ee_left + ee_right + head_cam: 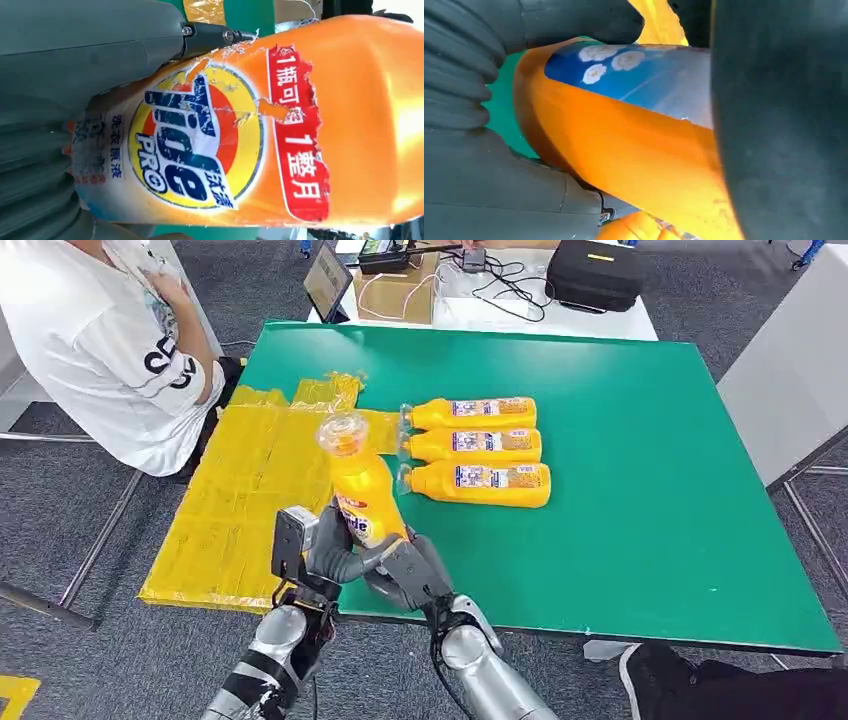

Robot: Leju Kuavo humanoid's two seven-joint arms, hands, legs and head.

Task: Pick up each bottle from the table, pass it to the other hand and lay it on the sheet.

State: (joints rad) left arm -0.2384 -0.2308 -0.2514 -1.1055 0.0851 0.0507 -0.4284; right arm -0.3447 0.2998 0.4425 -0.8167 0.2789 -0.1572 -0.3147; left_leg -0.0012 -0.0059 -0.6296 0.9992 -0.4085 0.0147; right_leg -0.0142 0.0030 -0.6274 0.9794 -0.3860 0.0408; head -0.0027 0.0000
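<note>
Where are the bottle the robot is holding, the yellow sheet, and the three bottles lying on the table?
held detergent bottle (362, 495), head view, on its orange body.
yellow sheet (245, 480), head view, on a bare middle part.
three lying bottles (480, 445), head view, on the middle bottle's label.

Left hand (318, 558) and right hand (405, 568) together, fingers clasped, forearms converging

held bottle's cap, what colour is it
Clear, see-through plastic on the orange held bottle; its cap shows best in the head view.
</note>
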